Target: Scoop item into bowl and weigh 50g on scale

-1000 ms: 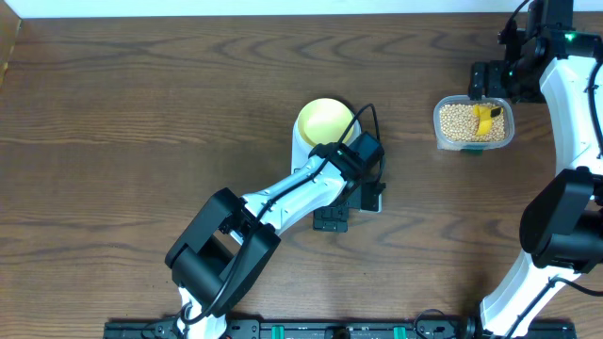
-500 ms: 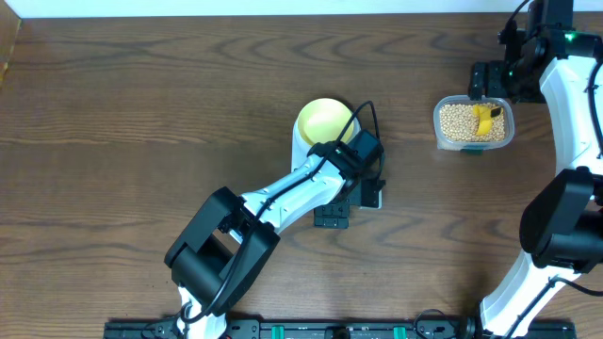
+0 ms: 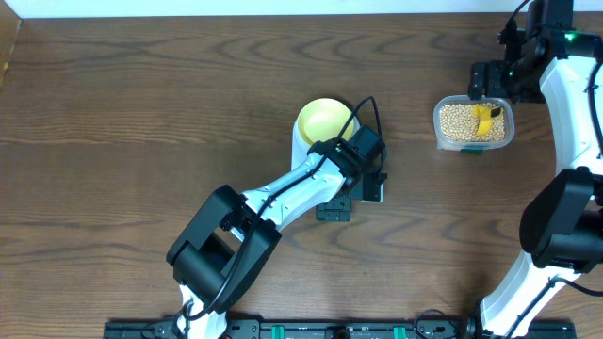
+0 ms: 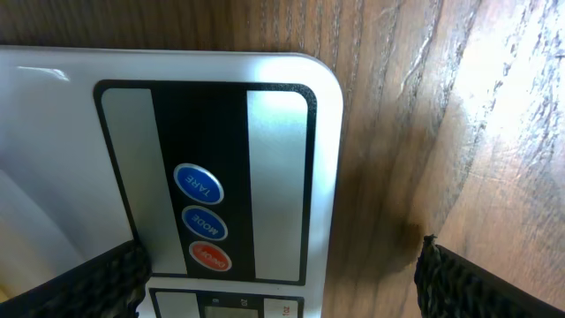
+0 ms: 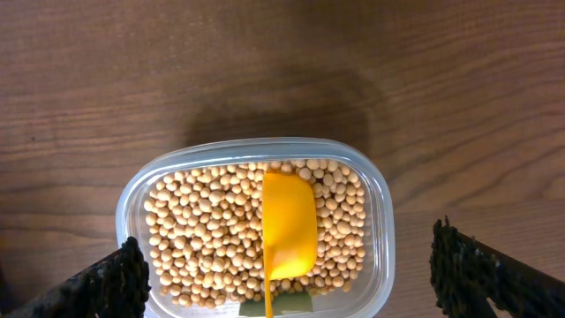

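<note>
Left gripper (image 4: 282,279), jaws spread, hangs over the glossy white scale (image 4: 291,132) — right gripper (image 5: 287,284), likewise spread, above round beans (image 5: 203,231) in a clear tub (image 5: 131,187).

place: robot test bench | shown by: left arm (image 3: 292,193), right arm (image 3: 575,104), wood-grain table (image 3: 141,113), mounting rail (image 3: 311,330)

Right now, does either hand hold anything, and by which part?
Nothing is held. The left hand is open over the scale; the right hand is open over the scoop in the beans.
</note>
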You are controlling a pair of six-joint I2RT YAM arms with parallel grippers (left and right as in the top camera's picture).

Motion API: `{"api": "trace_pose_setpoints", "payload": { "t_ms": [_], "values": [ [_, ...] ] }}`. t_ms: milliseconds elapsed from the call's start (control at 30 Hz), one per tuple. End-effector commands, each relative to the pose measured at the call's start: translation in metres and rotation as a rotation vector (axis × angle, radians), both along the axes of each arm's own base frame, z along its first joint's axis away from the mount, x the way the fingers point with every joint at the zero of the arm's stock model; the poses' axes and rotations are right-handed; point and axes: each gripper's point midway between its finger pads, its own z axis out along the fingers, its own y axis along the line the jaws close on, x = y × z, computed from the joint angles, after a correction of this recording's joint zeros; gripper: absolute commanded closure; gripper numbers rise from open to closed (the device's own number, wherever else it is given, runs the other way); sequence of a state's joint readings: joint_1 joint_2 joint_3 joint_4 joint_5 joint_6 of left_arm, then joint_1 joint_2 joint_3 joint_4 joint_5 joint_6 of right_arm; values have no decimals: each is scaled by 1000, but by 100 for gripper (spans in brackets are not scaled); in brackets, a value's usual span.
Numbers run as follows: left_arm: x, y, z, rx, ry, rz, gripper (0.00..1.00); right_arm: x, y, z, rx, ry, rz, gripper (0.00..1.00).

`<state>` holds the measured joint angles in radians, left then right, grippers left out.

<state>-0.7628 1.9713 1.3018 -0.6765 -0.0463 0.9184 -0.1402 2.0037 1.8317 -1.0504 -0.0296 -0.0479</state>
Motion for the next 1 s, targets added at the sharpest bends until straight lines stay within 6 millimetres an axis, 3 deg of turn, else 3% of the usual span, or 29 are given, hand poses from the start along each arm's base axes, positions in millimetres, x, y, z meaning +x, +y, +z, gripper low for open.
{"api": "trace_pose_setpoints", "payload": {
  "t_ms": [0,567,767,967],
  "values": [
    [-16,19,-34,79,100,-4,2,3,-3,1,-3,-4,-4,1],
    [-48,12,-19,61,238,-97,2,3,-3,1,-3,-4,-4,1],
    [-62,-1,16,-63,272,-95,2,3,-3,1,-3,-4,-4,1],
    [-55,-5,62,-161,181,-18,2,3,-3,1,-3,-4,-4,1]
  ]
}}
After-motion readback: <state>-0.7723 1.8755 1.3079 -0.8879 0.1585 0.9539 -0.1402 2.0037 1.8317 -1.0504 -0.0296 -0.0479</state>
